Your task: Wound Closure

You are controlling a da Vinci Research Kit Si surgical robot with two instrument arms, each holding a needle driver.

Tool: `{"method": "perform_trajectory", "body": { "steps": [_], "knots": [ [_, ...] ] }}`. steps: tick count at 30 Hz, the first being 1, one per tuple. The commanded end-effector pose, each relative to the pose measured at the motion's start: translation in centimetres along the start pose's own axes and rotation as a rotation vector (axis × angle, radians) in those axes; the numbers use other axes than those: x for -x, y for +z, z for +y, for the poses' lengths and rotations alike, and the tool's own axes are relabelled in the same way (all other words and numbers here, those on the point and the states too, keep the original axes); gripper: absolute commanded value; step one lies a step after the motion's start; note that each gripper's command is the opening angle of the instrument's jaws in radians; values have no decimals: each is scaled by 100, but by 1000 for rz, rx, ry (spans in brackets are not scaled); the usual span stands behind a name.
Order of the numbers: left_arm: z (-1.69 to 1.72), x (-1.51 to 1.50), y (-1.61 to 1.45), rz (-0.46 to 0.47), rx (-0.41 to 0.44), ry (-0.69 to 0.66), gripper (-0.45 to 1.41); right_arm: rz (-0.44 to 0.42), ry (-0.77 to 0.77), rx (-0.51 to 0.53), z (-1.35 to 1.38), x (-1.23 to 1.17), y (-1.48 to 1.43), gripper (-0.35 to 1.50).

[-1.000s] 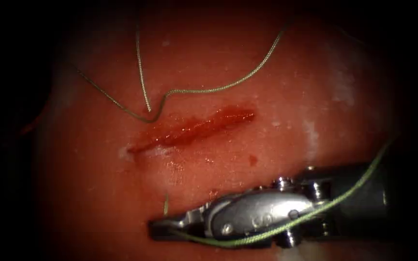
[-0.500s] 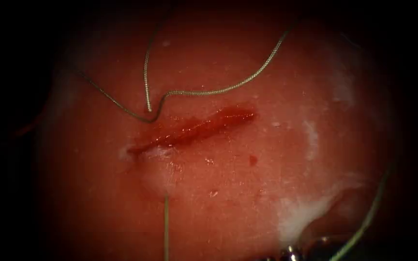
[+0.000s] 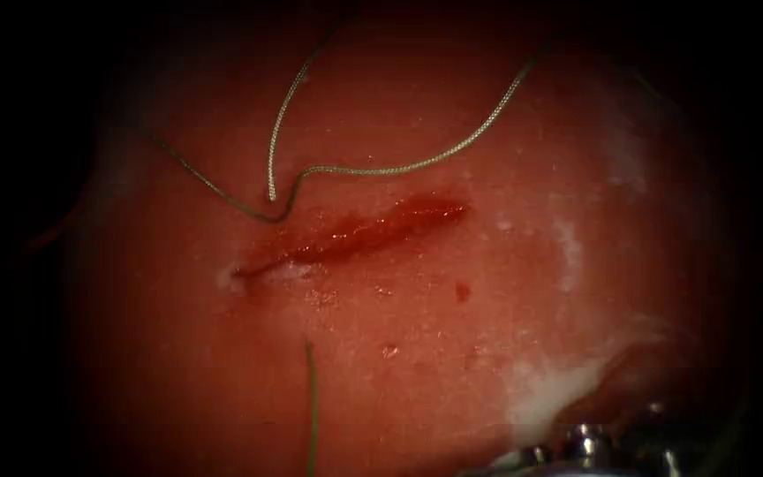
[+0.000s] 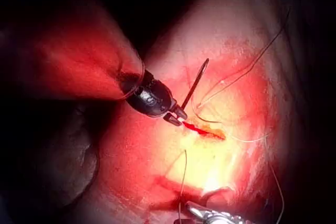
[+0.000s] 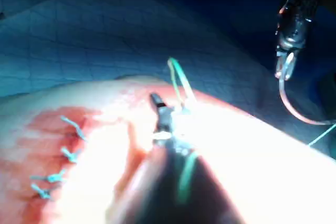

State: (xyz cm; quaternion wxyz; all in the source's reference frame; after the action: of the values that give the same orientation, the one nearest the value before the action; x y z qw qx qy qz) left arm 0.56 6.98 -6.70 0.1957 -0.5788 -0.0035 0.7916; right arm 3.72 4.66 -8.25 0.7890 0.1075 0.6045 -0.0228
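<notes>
Endoscope: tissue (image 3: 452,353) lit at centre, the cut (image 3: 355,234) running slantwise, open and wet with red fluid (image 3: 461,290). Thread (image 3: 381,166) lies in slack loops on the far side of the cut, dipping to its left end. One straight strand rises from the tissue on the near side and runs off the near edge. Left wrist view: left tool (image 4: 177,115) hangs high, well clear of the cut, and only lines up with one end of it in this view, jaws closed on the needle (image 4: 195,85) near one end of its curve. The rest of the arc stands free in the air, not in the tissue. Which side of the cut it belongs to I cannot tell. Right wrist view: right tool (image 5: 159,107) sits low on the tissue, jaws narrow and, as I read it, nipping the thread, which loops up green just beyond the tips. A row of tied stitches (image 5: 63,153) shows further left. Judgement: with a strand in that grip, any tension should go along the strand's own line, gentle, so it does not saw the tissue. Keep the needle high, clear of the slack loops.
</notes>
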Motion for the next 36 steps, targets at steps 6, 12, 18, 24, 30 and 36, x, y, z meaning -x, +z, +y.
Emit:
{"method": "perform_trajectory", "body": {
  "steps": [6, 12, 18, 24, 30, 36],
  "knots": [
    [4, 5, 7, 0, 1, -1, -35, -52, 18, 130, 44, 65, 9, 128],
    [5, 5, 7, 1, 4, -2, -35, -92, 2, 101, 40, 89, 43, 120],
    [5, 5, 7, 1, 4, -2, -35, -96, -1, 77, 39, 91, 61, 52],
    [5, 4, 6, 1, 4, -2, -35, -106, -2, -38, 32, 77, 44, -35],
    [7, 3, 6, 1, 4, -3, -35, -96, 7, -61, 10, 46, 46, -35],
    [6, 3, 5, -2, 6, -3, -35, -51, -14, -229, -36, 13, 44, -35]
  ]
}}
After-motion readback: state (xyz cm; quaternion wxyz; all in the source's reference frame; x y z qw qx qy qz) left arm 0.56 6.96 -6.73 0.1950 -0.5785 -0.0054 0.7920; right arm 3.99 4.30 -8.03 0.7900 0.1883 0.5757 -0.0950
